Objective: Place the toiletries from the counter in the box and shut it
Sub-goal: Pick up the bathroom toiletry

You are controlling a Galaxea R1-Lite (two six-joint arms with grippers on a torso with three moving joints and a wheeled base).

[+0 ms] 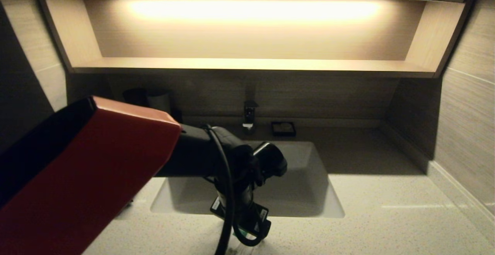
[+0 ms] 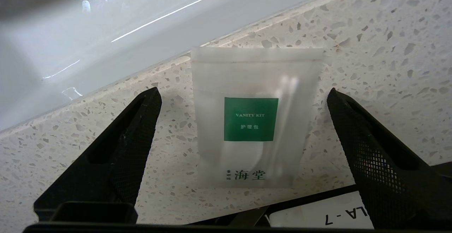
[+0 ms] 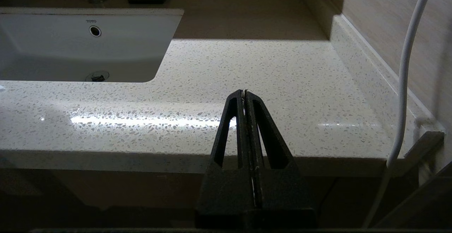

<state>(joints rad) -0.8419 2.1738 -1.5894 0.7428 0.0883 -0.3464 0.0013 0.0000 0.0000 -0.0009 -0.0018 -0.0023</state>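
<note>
On the counter (image 2: 370, 42), left tool (image 2: 243, 99) spread around vanity kit (image 2: 252, 116), seemingly untouched.

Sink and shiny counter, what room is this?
Probably a hotel bathroom: a white sink with a tap, a speckled counter, and a vanity kit between the open left tool fingers.

A hotel-style bathroom is showing: white rectangular undermount sink (image 1: 309, 193) sitting in speckled stone counter (image 1: 386, 224) (lit wooden shelf (image 1: 247, 65) glowing above).

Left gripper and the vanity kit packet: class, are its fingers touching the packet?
Apart. In the left wrist view the left gripper is open, and speckled counter shows between each finger and the vanity kit packet.
</note>
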